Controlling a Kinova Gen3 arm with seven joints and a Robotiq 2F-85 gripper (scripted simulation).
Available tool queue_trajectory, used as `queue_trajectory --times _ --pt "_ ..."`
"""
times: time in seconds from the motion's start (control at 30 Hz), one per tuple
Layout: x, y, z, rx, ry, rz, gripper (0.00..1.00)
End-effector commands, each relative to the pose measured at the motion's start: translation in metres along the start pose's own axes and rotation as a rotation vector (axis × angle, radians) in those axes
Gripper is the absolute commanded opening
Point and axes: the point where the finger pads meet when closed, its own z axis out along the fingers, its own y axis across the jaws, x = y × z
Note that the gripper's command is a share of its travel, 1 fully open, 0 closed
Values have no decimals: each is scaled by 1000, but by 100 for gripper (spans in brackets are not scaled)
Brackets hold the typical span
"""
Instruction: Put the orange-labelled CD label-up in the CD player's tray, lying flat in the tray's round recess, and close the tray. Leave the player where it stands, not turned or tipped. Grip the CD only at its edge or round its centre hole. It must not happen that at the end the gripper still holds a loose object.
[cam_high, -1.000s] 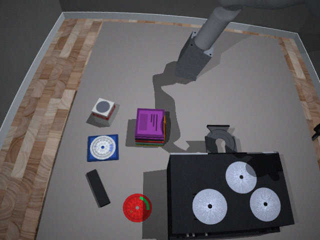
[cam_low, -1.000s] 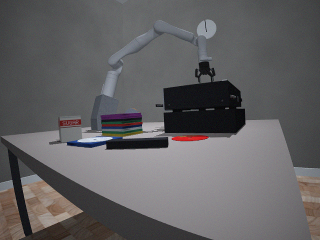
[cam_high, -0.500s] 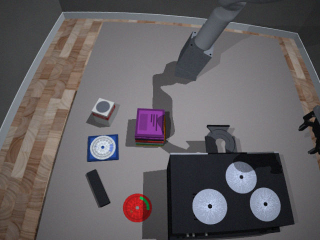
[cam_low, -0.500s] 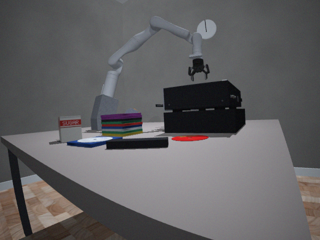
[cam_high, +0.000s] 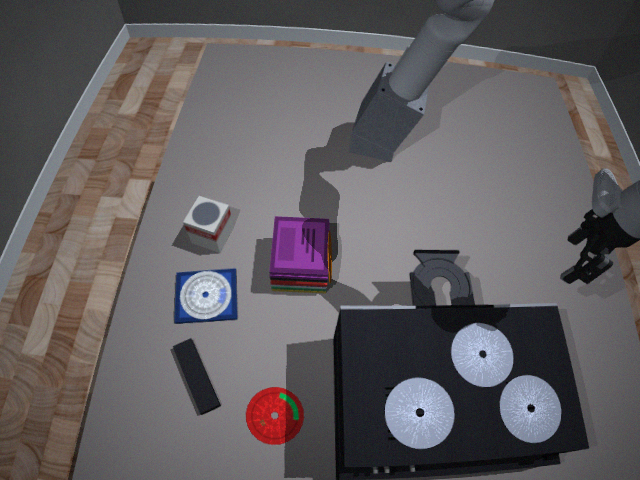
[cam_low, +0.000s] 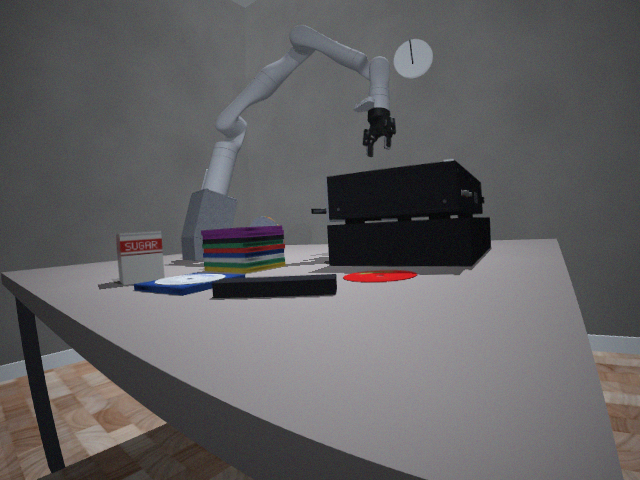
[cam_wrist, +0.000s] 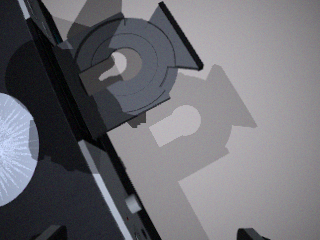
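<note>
orange cd label (cam_high: 328, 251) mostly hidden

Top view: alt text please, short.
Open, empty pincer hovers right of the CD player's extended empty tray. Three silver discs lie on the player; a red disc lies on the table.

A black CD player (cam_high: 361, 372) carries three silvery-white discs (cam_high: 419, 412). A red disc (cam_high: 274, 415) bears a green arc; the case stack (cam_high: 299, 246) is purple-topped, the table (cam_high: 465, 206) grey.

Matt black player (cam_high: 372, 361); matt grey table (cam_low: 361, 361); wood-block floor (cam_high: 67, 206).
</note>
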Motion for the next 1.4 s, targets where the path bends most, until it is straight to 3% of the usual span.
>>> queue_trajectory --times 0.0,0.23,0.4,0.7,0.87,0.97,1.37 --pt "33 -2 -9 22 22 179 100" --pt "78 -1 -11 30 57 462 100" --pt "93 1 -12 33 67 555 100" --pt "154 11 -16 49 106 958 100" --pt "190 -16 22 -8 95 971 100" --pt "190 -16 22 -8 95 971 100" --pt "279 -55 97 -109 26 1010 100"
